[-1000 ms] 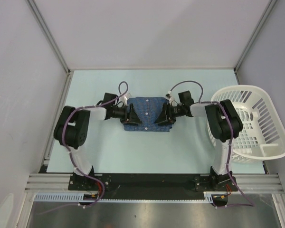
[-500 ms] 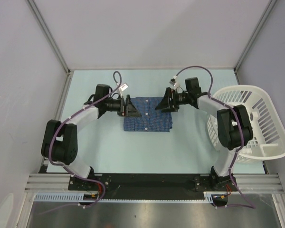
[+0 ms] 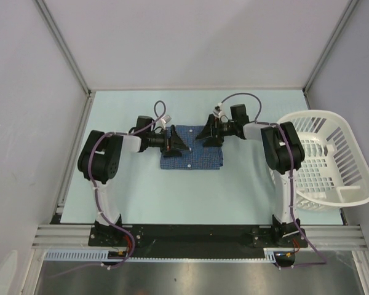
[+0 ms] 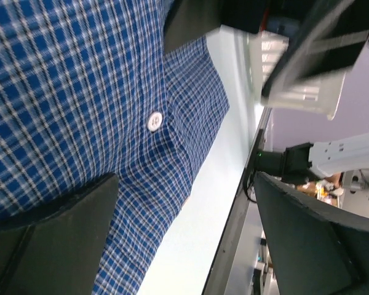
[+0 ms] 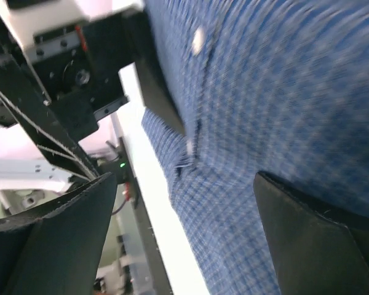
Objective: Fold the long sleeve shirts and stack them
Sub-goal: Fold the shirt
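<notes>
One folded blue check long sleeve shirt [image 3: 194, 158] lies as a small square on the pale table, with white buttons showing. My left gripper [image 3: 176, 144] is low over its far left part and my right gripper [image 3: 206, 135] is low over its far right part, the two facing each other. In the left wrist view the shirt [image 4: 80, 92] fills the left part of the frame, and the left gripper [image 4: 184, 246] is open with one finger [image 4: 49, 239] against the cloth. In the right wrist view the right gripper [image 5: 184, 239] is open over the blurred shirt [image 5: 283, 92]. Neither holds cloth.
A white slatted laundry basket [image 3: 341, 147] stands at the table's right edge, close to the right arm's elbow. Grey walls enclose the table on three sides. The table's metal front rail [image 3: 197, 236] carries both arm bases.
Both grippers shifted a little over the shirt. The left elbow swung back in toward the table. The shirt has stayed in place.
</notes>
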